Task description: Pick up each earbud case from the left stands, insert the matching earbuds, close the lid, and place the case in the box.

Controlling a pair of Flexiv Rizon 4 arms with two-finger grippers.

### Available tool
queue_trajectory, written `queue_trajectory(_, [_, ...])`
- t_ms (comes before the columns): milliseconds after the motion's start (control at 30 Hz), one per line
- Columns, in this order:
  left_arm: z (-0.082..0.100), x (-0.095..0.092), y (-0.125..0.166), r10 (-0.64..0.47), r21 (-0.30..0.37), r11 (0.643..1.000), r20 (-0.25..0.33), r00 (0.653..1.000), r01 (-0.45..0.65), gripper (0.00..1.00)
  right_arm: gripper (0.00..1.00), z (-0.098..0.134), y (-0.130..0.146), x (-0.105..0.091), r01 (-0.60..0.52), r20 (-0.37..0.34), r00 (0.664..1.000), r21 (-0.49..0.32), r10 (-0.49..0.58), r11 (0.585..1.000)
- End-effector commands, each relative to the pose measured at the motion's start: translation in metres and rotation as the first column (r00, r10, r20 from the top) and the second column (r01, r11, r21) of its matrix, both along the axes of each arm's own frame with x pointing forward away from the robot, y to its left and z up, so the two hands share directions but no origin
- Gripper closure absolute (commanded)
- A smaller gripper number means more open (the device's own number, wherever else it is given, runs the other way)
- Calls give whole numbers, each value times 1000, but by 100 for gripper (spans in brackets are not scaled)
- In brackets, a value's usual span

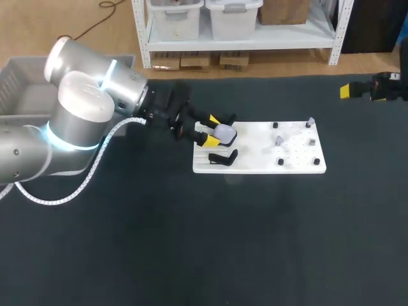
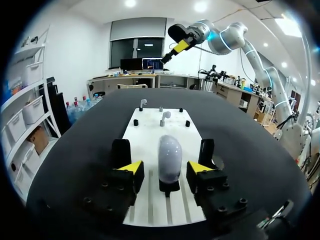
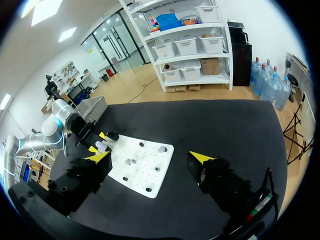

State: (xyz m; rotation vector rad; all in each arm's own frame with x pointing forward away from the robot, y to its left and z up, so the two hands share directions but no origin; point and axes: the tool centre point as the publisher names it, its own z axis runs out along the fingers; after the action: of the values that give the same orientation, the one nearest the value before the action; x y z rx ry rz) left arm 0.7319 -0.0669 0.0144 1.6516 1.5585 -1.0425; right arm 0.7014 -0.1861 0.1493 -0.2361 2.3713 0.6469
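Note:
A pale oval earbud case [image 2: 169,157] stands upright on a black stand at the left end of the white board [image 2: 150,135]. My left gripper [image 2: 165,167] straddles the case, one yellow-tipped finger on each side, with a narrow gap showing between each finger and the case, so it is only partly open. In the head view the case [image 1: 224,132] sits between the left gripper's [image 1: 210,129] tips. Small pale earbuds [image 1: 279,139] rest on pegs at the board's right part. My right gripper [image 3: 150,157] hangs wide open and empty, high off the table's far right corner [image 1: 349,91].
A second black stand [image 1: 223,157] on the white board [image 1: 255,162] is bare, just in front of the case. Several black pegs dot the board's right half. A grey basket [image 1: 19,89] sits at the table's far left, behind my left arm.

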Motion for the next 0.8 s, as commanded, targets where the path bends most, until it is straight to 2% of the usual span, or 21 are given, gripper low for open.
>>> queue_trajectory(33, [-1,3,-2,-6,2,1000,-4,1000,6,51,0,0,0,0,2,0,1000,-2,-2,1000])
queue_trajectory(533, [-2,2,-4,1,8,1000,-14,1000,-1,48,0,0,0,0,2,0,1000,-2,-2,1000])
queue_trajectory(800, [-3,1,-6,8,13,1000,-12,1000,-8,50,0,0,0,0,2,0,1000,-2,-2,1000])
